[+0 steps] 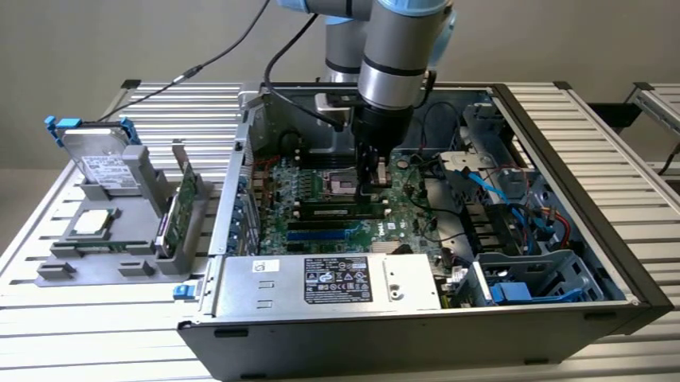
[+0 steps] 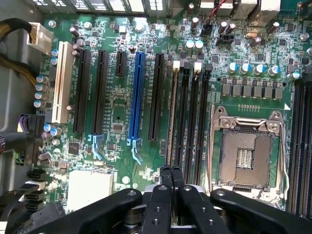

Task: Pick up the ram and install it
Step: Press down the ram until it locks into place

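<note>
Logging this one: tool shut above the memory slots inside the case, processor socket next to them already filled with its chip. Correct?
Not quite: the processor socket is empty, as the wrist view shows. The rest stands: the tool is shut above the memory slots inside the case.

You are looking at a robotics lab or test workshop set up for computer assembly. An open desktop computer case [image 1: 552,199] lies on a workbench [image 1: 64,350] built of ribbed aluminium profile slats, its green motherboard [image 2: 122,117] exposed with rows of slots and an empty processor socket [image 2: 246,153]. Beside it, at the exterior view's left, a grey fixture tray [image 1: 95,267] holds loose parts upright in slots. A second slatted bench [image 1: 658,99] stands at the exterior view's right.
</note>
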Controlling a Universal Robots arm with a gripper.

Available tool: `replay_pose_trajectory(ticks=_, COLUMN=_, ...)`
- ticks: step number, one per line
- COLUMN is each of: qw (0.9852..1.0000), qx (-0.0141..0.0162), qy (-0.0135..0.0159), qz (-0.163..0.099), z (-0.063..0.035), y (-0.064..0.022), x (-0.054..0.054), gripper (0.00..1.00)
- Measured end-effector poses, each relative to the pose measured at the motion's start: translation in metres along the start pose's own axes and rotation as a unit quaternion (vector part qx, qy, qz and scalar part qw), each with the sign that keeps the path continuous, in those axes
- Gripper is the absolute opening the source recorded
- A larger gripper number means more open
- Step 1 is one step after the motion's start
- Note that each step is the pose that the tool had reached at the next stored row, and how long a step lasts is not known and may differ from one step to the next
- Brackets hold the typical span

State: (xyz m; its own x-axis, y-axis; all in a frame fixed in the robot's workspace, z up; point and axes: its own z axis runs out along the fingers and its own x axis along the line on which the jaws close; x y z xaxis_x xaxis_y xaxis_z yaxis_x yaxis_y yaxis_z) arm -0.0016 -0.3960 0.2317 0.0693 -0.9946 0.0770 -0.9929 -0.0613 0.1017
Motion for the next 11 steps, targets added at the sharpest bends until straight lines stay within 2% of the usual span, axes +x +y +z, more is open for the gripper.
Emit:
replay_pose_trajectory(ticks=5, qw=1.0, qx=-0.0002, qy=0.0005, qz=0.0, z=0.0052, y=-0.001, x=-0.0003, gripper=0.1)
replay_pose_trajectory(ticks=9, qw=1.0, qx=-0.0001, qy=0.0, qz=0.0, z=0.0058, y=-0.0013, x=-0.0004, gripper=0.1)
replay_pose_trajectory(ticks=11, qw=1.0, qx=0.0, qy=-0.0015, qz=0.0, z=0.0035, y=-0.001, x=-0.0004, gripper=0.1)
